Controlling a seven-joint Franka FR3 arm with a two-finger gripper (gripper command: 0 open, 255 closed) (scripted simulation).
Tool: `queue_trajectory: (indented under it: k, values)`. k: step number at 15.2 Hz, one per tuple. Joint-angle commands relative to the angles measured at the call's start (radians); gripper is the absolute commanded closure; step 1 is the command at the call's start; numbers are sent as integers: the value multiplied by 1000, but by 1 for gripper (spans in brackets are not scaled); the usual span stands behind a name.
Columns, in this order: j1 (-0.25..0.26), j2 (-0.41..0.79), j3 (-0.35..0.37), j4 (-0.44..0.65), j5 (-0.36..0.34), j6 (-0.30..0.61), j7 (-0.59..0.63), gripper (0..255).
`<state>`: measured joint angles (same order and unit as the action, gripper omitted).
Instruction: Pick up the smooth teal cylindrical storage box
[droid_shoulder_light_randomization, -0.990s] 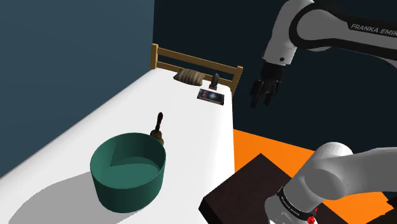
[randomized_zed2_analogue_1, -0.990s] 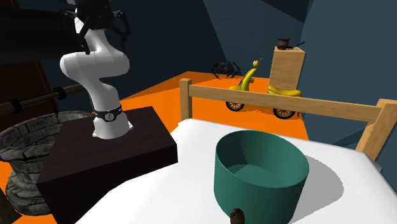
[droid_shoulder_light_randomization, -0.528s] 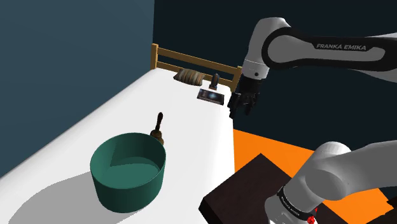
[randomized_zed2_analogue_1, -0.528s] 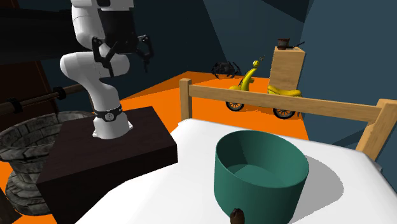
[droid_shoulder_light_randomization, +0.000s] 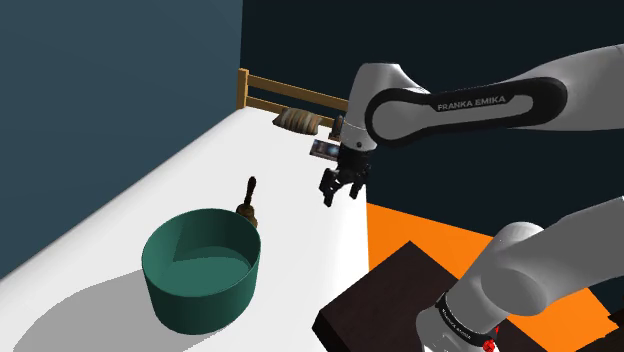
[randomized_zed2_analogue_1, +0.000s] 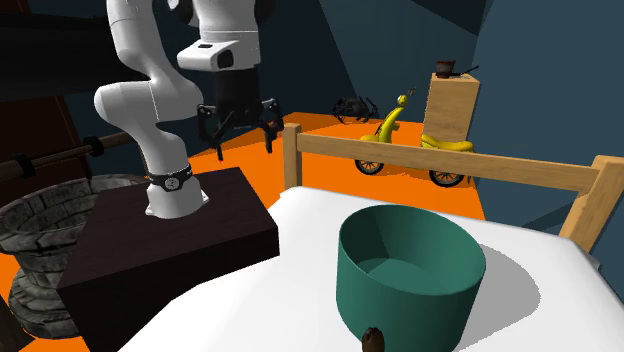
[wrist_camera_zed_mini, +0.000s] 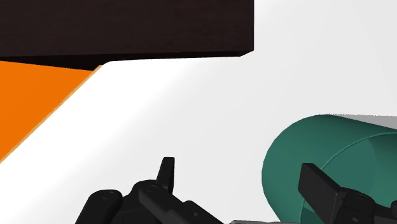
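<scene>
The teal box stands upright and open-topped on the white bed, near the shoulder view's lower left. A small dark thing with a wooden handle sits just beside its far rim. The tool hangs in the air over the bed's edge that faces the dark stand, pointing down, well apart from the box. Its fingers are spread wide and grasp nothing. In the wrist view the box lies beyond one finger, untouched. An orange floor shows beside the bed
</scene>
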<state>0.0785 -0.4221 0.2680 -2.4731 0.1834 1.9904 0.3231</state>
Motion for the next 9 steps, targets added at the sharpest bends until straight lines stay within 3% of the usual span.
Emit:
queue_trajectory:
  k: [1,9]
  values:
    - [2,71,29,18,-6,64,31,0]
    - [7,377,124,122,-116,290,193,0]
